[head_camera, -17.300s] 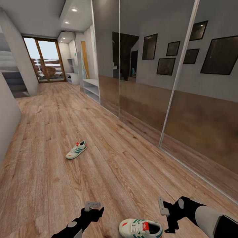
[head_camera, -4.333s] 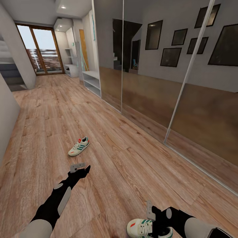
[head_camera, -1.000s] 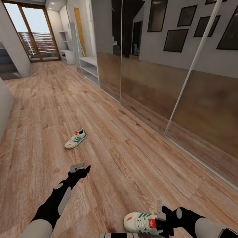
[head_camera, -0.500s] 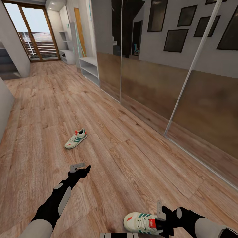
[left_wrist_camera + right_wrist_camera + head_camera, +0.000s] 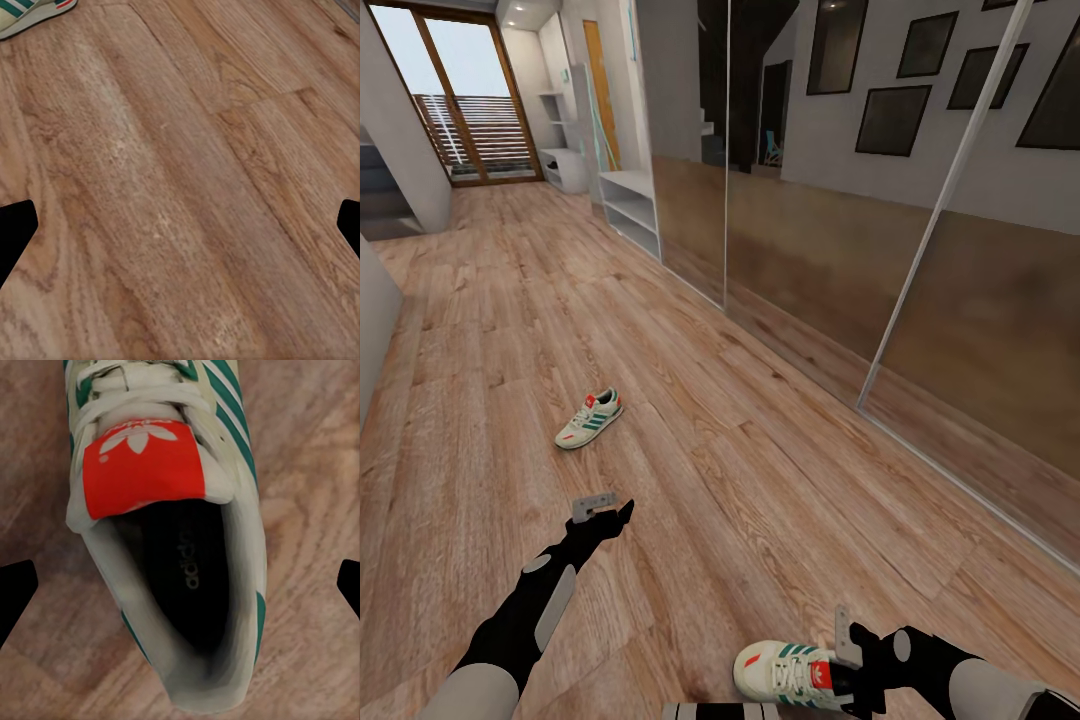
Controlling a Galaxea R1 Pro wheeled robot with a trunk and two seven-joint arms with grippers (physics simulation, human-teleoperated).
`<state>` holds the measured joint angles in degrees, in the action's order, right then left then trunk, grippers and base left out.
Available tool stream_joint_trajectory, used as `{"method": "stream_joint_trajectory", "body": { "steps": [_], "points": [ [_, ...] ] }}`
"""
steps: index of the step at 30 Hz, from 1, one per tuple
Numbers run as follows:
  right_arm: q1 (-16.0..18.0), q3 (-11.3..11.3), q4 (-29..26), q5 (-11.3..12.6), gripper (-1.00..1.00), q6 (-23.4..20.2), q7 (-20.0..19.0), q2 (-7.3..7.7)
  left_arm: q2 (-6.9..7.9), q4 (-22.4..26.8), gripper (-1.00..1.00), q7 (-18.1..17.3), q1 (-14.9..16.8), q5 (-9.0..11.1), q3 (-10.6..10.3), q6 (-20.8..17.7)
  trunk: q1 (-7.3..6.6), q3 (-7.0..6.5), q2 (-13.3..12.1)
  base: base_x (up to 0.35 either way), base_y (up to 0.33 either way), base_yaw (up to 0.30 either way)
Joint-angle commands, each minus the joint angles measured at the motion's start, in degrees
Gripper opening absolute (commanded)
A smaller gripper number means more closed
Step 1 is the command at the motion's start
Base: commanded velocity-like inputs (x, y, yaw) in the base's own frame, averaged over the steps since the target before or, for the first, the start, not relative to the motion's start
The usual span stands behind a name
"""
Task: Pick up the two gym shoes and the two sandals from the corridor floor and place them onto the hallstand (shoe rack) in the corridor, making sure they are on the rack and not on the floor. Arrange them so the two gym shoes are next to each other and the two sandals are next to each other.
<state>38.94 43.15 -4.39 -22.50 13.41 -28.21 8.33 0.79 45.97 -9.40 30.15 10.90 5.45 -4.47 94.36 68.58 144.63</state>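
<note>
Nothing is shifting: the right pincer [image 5: 847,668] is still hovering, released, over the near gym shoe [image 5: 788,672]; grasp pending.

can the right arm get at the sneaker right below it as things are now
Probably yes. The right gripper hangs directly above the near gym shoe, fingers spread wide to either side of its open collar, and nothing lies between them.
</note>
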Motion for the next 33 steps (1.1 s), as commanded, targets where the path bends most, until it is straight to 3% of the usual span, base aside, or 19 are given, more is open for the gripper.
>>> {"method": "stream_joint_trajectory", "body": {
  "steps": [1,16,22,33],
  "points": [
    [0.0,0.0,0.0,0.0,1.00,0.0,0.0,0.00,0.00,0.0,1.00,0.0,0.0,0.0,0.0,0.0,0.00,0.00,0.0,0.000,0.000,0.000],
    [0.0,0.0,0.0,0.0,1.00,0.0,0.0,0.02,0.00,0.0,1.00,0.0,0.0,0.0,0.0,0.0,0.08,0.66,0.0,0.000,0.000,0.000],
    [0.0,0.0,0.0,0.0,1.00,0.0,0.0,0.02,0.00,0.0,1.00,0.0,0.0,0.0,0.0,0.0,0.23,1.99,0.1,0.000,0.000,0.000],
    [0.0,0.0,0.0,0.0,1.00,0.0,0.0,0.02,0.00,0.0,1.00,0.0,0.0,0.0,0.0,0.0,0.28,2.44,0.1,0.000,0.000,0.000]
  ]
}}
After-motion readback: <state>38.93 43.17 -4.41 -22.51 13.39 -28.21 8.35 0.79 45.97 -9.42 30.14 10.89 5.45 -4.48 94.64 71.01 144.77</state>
